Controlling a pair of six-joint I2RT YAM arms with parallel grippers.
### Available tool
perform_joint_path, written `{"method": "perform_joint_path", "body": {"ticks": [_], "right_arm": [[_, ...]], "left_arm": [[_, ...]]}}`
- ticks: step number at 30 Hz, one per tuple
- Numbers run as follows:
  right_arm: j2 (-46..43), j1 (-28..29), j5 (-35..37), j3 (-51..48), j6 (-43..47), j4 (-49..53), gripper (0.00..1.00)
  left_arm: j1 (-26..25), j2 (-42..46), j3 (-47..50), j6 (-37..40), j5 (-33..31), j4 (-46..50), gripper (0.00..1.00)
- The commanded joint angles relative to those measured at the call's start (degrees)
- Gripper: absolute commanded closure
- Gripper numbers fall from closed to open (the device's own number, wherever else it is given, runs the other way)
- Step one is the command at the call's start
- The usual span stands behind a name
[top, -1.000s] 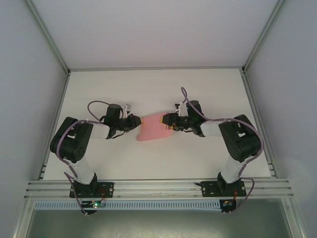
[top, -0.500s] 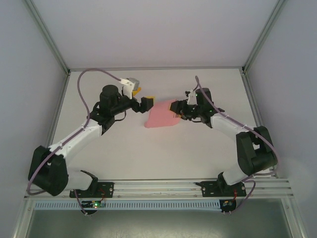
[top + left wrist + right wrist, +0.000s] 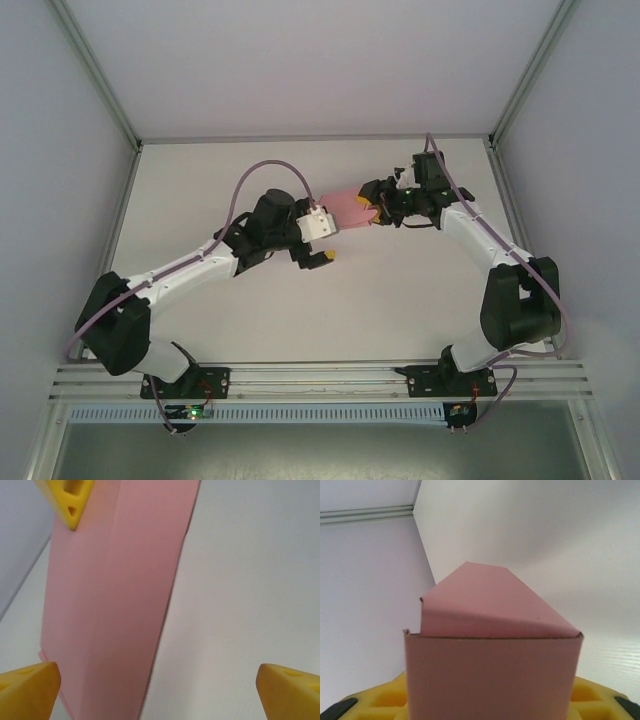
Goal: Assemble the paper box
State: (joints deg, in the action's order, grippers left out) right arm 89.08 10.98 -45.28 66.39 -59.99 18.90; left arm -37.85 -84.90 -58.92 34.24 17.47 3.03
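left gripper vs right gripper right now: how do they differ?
Jaws: the left gripper stands wide open, while the right gripper is closed.
Load: the right gripper clamps one end of the paper box, while the left gripper holds nothing and the box's other end sits between its spread fingertips.
Shared: both have yellow fingertips and face the box from opposite ends.

Top camera looks down; wrist cameras closely share paper box [image 3: 115,605].

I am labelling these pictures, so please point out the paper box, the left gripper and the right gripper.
paper box [image 3: 345,204], top external view, middle of its pink panel.
left gripper [image 3: 157,692], left wrist view, gap between its yellow fingertips.
right gripper [image 3: 376,213], top external view, fingertips closed on the box edge.
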Motion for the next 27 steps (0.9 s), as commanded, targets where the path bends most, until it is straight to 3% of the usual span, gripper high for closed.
{"method": "perform_joint_path", "body": {"ticks": [1,6,13,19,25,27], "right_arm": [[0.57,-0.68,-3.79,1.24,-4.30,3.86,0.64],[0.23,-0.70,-7.28,-1.06,-8.84,1.80,0.65],[-1.27,-0.70,-7.40,-2.14,-12.47,-0.17,0.64],[-1.73,-0.70,-8.42,-5.22,-17.01,-6.59,0.62],[-2.96,-0.72,-7.74,-6.10,-18.63,-10.01,0.58],[-3.26,-0.53,-7.92,-6.23,-18.50,-10.39,0.49]], "left_arm": [[-1.51,-1.86,-2.98,6.07,-8.13,-2.48,0.00],[-1.66,-3.39,-0.82,6.89,-12.34,-11.38,0.02],[-1.71,-4.79,0.45,6.80,-13.55,-16.46,0.16],[-1.74,-5.36,0.67,6.17,-13.29,-17.30,0.33],[-1.78,-5.45,0.89,6.41,-13.25,-18.67,0.56],[-1.72,-5.27,1.00,6.33,-12.75,-18.80,0.57]]}}
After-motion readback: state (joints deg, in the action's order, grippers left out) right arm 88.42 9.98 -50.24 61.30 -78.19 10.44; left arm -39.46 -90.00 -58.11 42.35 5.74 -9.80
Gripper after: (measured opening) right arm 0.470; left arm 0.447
